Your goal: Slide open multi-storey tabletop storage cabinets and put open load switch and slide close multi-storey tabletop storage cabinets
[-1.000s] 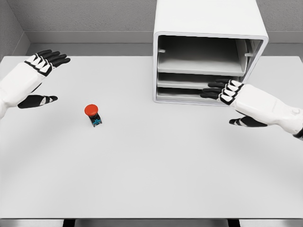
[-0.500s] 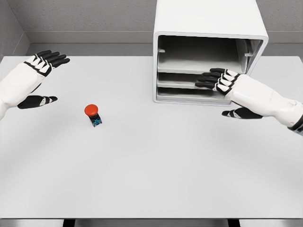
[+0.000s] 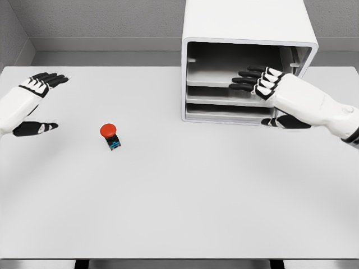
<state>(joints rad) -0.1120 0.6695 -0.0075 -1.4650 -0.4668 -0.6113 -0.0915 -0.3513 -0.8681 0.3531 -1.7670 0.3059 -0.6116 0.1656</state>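
One white cabinet [image 3: 249, 61] with three shelves stands on the table [image 3: 179, 213]. One red switch [image 3: 110, 135] lies well to the left of the cabinet. The right hand [image 3: 269, 89] is at the cabinet's open front, fingers spread, holding nothing. The left hand [image 3: 28, 103], far left of the cabinet, is also relaxed and empty.

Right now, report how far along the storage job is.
Done: nothing visible yet. In hand: the right hand, fingers open, reaches at the front of the cabinet, level with its upper tray. Left: slide a tray out, place the red-capped switch, which lies untouched on the table, then slide it closed. The left hand hovers open at the table's left edge.
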